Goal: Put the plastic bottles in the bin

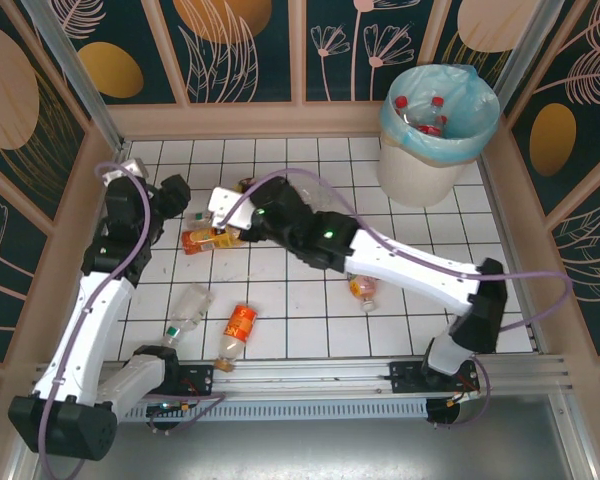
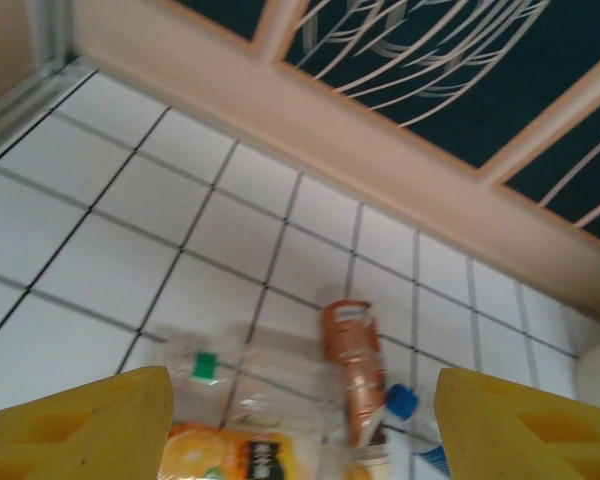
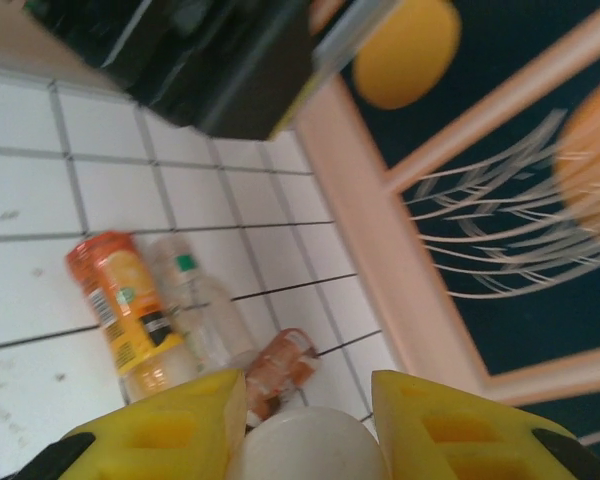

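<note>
Three plastic bottles lie together at the back left: an orange-labelled one point(image 1: 205, 239) point(image 2: 230, 455) point(image 3: 120, 300), a clear one with a green mark point(image 2: 240, 375) point(image 3: 205, 310) and a brown-labelled one point(image 2: 350, 360) point(image 3: 275, 370). A blue-capped bottle point(image 2: 401, 402) lies beside them. My left gripper point(image 1: 180, 205) point(image 2: 300, 385) hangs open over this group, its yellow fingers point(image 2: 90, 420) wide apart. My right gripper point(image 1: 225, 215) point(image 3: 305, 385) is shut on a bottle whose rounded white end point(image 3: 305, 445) shows between its pads. The bin point(image 1: 412, 170) stands at the back right with red-capped bottles point(image 1: 420, 115) inside.
Loose bottles lie nearer the front: a clear one point(image 1: 187, 312), an orange-labelled one point(image 1: 238, 330) and another point(image 1: 363, 290) under the right arm. The wooden back wall point(image 2: 380, 170) runs close behind the group. Both wrists crowd the same back-left corner.
</note>
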`<state>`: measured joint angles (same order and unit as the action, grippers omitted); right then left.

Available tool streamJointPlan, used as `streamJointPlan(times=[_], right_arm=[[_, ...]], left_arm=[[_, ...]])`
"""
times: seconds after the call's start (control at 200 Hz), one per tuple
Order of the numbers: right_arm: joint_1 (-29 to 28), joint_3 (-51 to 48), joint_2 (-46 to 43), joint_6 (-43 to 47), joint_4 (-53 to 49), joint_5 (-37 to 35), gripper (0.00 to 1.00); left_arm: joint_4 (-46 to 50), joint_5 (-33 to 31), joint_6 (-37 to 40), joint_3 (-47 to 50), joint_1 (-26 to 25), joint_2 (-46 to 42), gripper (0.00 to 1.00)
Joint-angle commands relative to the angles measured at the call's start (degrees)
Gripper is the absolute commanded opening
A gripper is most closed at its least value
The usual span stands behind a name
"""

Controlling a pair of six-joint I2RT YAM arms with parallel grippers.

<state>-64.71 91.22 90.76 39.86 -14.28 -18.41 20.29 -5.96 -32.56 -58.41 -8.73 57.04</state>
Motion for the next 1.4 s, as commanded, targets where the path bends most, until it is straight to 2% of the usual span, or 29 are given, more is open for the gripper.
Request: streamJointPlan(times=[0.0,0.1,0.285,0.44,0.641,0.676,0.876,1.051,1.396], right_arm=[[3.4,-1.6,-7.9,-6.5,5.7,-4.4,0.13],[8.6,-3.1,-12.9,-9.7,8.1,-5.1,0.13],[20.2,-2.9,-18.5,-15.5,10.6,-1.8,0.12],[27.2,-0.3,-19.6,-18.2,14.4,1.9,0.11],[33.0,-1.4,-19.8,-16.1,26.9,-1.0,0.09],[35.8,-1.1,-19.3,-16.5,27.7,-0.7,0.09],[45.3,-2.1,-15.7,-21.9,31.5,0.1,0.09],[50.3,-5.9,-12.1,-26.5,35.9,2.1,0.1],[51.3,-6.2,-4.1,-26.4,37.9,3.7,0.11]], left_arm=[[-0.3,2.7,0.2,-5.2,-4.8,3.0,0.7],[-1.1,0.9,-0.5,-8.7,-12.3,7.0,0.7],[-4.2,0.0,-1.5,-12.4,-21.6,13.2,0.7],[-5.3,0.2,-0.7,-17.3,-28.3,17.9,0.7],[-4.7,0.8,4.1,-25.7,-36.3,23.8,0.7],[-4.9,1.6,4.8,-26.7,-37.3,24.4,0.7],[-6.5,5.8,6.3,-27.5,-40.9,26.1,0.69],[-6.6,5.5,5.3,-25.3,-41.6,26.1,0.7],[-8.4,4.3,2.9,-19.9,-41.6,25.2,0.7]])
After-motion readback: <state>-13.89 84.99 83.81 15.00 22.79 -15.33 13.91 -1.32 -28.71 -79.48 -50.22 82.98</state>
